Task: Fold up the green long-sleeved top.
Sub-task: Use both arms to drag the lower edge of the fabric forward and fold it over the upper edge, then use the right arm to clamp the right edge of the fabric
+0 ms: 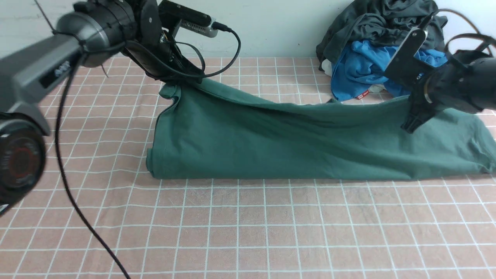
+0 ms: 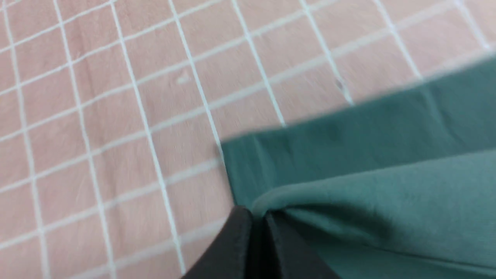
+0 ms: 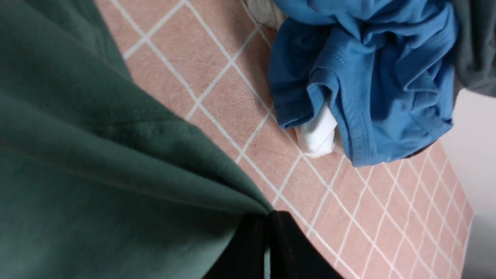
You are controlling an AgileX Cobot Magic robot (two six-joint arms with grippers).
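The green long-sleeved top (image 1: pixel 294 143) lies as a long band across the middle of the table, its near edge flat on the cloth and its far edge lifted. My left gripper (image 1: pixel 179 80) is shut on the top's far left corner and holds it up. In the left wrist view the gripper (image 2: pixel 259 217) pinches a fold of the top (image 2: pixel 368 182). My right gripper (image 1: pixel 410 124) is shut on the far right edge. In the right wrist view the gripper (image 3: pixel 267 217) pinches the top (image 3: pixel 97 166). Sleeves, cuffs and logo are hidden.
A pile of clothes sits at the back right against the wall: a bright blue garment (image 1: pixel 360 66) under a dark grey-black one (image 1: pixel 379 19). The blue garment (image 3: pixel 360 73) lies close beside my right gripper. The table wears a pink checked cloth (image 1: pixel 248 232).
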